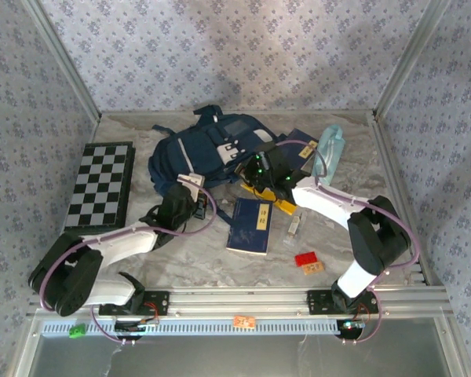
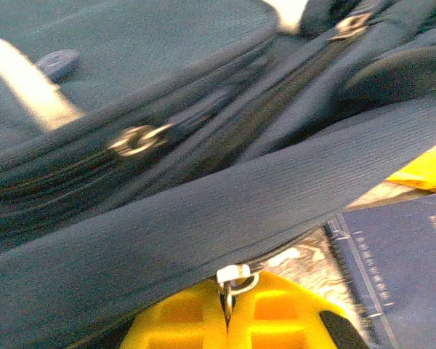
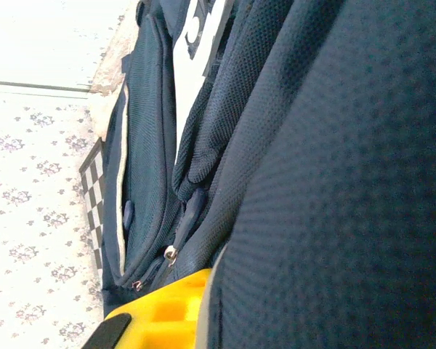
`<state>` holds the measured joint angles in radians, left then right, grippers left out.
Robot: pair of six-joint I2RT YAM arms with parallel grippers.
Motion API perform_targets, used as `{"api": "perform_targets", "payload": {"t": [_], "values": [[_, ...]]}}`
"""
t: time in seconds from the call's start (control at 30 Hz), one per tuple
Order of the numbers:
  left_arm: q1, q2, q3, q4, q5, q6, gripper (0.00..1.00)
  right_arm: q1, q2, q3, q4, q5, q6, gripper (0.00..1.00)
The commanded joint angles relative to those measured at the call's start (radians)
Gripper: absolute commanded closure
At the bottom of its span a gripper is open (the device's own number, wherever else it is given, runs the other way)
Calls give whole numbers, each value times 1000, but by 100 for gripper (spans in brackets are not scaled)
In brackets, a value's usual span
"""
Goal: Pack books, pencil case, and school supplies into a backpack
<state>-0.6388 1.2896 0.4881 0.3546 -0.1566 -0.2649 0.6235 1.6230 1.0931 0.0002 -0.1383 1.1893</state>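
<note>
Top view is looking down on the whole table (image 1: 204, 267) from the near edge, both wrist views are peering very close at the backpack (image 1: 212, 149), all sharing it.

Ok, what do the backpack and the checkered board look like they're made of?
The backpack: matte woven fabric, likely nylon or polyester; ribbed weave and mesh texture show up close, with metal-looking zipper pulls. The checkered board: flat, rigid, smooth-looking; plastic or coated wood, can't tell which.

I'm looking into a booth with pale wallpaper (image 1: 220, 47) of small blue flower sprigs on the left, far and right sides. Aluminium posts (image 1: 63, 59) rise at the far corners. The tabletop (image 1: 204, 263) is grey-marbled, and a slotted aluminium rail (image 1: 243, 300) edges its near side. The light is soft.
</note>
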Motion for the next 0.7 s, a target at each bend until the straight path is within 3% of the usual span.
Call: {"api": "perform_targets", "payload": {"t": [0.0, 0.13, 0.23, 0.37, 0.43, 0.53, 0.67], "values": [[23, -44, 16, -150, -89, -58, 100, -31, -21, 67, -26, 25, -95, 100], [4, -49, 19, -149, -5, -116, 100, -78, 21, 61, 33, -59, -94, 100], [-42, -31, 43, -144, 78, -144, 100, -91, 78, 163, -42, -87, -164, 100], [-128, 18, 109, -140, 103, -168, 100, -125, 171, 275, -111, -132, -216, 96], [-134, 49, 144, -135, 107, -187, 100, -144, 211, 315, -131, -162, -226, 86], [-133, 108, 213, -163, 94, -174, 100, -164, 223, 344, -181, -222, -261, 60], [-128, 159, 289, -213, 87, -165, 100, -163, 114, 223, -204, -252, -280, 38]]}}
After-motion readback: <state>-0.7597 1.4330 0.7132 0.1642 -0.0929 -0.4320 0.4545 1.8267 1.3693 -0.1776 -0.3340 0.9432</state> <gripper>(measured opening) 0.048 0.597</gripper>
